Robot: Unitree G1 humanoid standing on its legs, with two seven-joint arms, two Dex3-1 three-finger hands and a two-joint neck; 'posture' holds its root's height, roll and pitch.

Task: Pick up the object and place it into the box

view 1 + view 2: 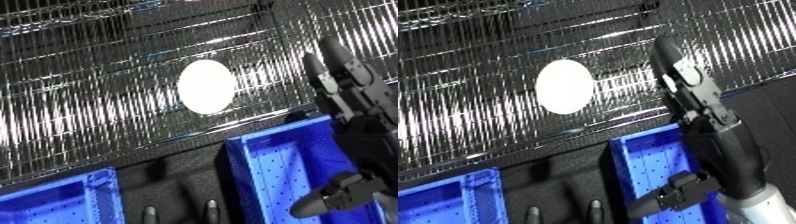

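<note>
White oval disc (206,86), plain and smooth, lying flat on shiny wire-mesh shelf (89,100), blue bin (656,175) just below the disc, nothing visible inside, another blue bin (58,200) lower left, right hand (696,100) beside the disc, fingers straight, holding nothing

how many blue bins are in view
2. One blue bin sits at lower right, under the right hand; the other blue bin is at the lower left corner. Both are cut off; more may lie outside view.
</note>
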